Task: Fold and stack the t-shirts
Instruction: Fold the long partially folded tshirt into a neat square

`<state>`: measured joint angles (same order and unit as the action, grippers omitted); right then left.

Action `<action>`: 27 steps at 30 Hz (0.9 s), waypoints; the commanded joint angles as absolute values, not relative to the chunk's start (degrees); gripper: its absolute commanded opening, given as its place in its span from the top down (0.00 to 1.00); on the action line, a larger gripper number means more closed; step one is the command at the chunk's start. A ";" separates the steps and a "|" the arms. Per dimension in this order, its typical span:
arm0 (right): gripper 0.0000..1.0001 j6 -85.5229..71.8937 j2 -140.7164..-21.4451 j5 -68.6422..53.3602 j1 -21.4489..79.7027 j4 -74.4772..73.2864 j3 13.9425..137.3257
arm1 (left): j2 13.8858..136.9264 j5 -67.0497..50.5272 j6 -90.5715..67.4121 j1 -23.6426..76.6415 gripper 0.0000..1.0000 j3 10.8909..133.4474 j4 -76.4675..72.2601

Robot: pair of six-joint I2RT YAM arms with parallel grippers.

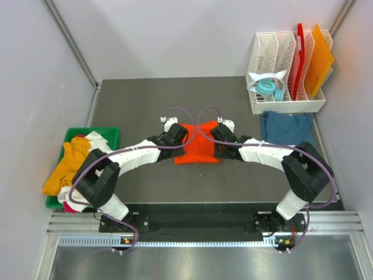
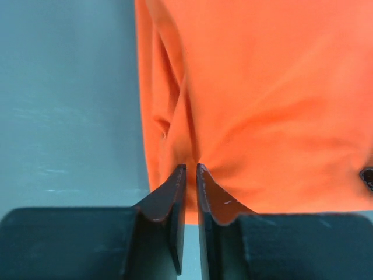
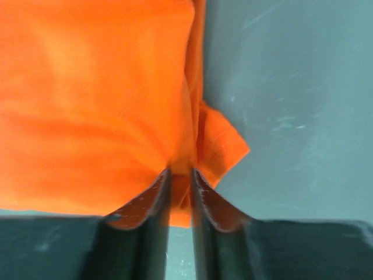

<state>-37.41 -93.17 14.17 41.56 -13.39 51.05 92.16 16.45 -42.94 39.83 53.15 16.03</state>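
1. You have the orange t-shirt (image 1: 197, 153) in the middle of the desk (image 1: 134, 111), gathered into a compact, roughly square shape. Its fold looks well advanced, but it is not yet stacked.
2. The teal-blue t-shirt (image 1: 287, 127) lies flat at the far right, just in front of the white rack (image 1: 285, 106). It looks like the start of the stack, though you cannot tell how neatly it is folded.
3. More shirts wait in the green bin (image 1: 93, 130) on the left, a yellow-orange t-shirt (image 1: 67, 166) spilling over its side, so most of the task is left.
4. Your left hand (image 2: 191, 169) sits low at the orange shirt's left edge, fingers pinched together on the cloth.
5. Your right hand (image 3: 180, 172) mirrors it at the right edge, its fingers slightly open over the orange cloth.
6. Both forearms reach inward, low over the desk.
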 commanded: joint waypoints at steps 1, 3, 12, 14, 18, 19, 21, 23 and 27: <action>0.71 -33.85 -90.00 19.42 42.01 -19.50 62.19 | 86.40 21.70 -39.73 39.46 0.81 58.17 15.21; 0.68 -31.31 -91.14 19.34 42.01 -19.60 65.03 | 87.18 22.06 -38.07 39.38 0.80 61.07 14.42; 1.00 -27.42 -103.97 16.53 39.20 -20.04 75.23 | 96.58 17.76 -38.66 39.29 0.89 67.41 12.92; 1.00 -27.51 -105.64 16.35 38.59 -19.16 76.02 | 96.94 17.32 -39.11 39.37 0.90 66.80 12.22; 1.00 -26.90 -109.42 17.92 37.27 -18.72 79.44 | 98.34 17.58 -39.11 39.37 0.90 66.09 11.69; 1.00 -26.63 -110.82 18.54 37.00 -18.81 81.11 | 98.61 17.93 -38.94 39.29 0.90 66.27 12.21; 1.00 -26.28 -111.97 19.59 36.30 -18.20 82.35 | 98.96 18.19 -38.67 39.20 0.90 66.53 12.65; 1.00 -25.93 -112.67 19.78 35.78 -16.18 82.79 | 98.97 18.54 -38.41 39.20 0.90 66.45 12.74; 1.00 -25.75 -113.55 19.60 35.33 -13.18 82.35 | 99.58 18.81 -37.97 39.20 0.89 65.74 12.92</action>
<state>-26.85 -112.75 17.85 36.16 -17.69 79.99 99.04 17.69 -38.83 39.42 65.93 13.78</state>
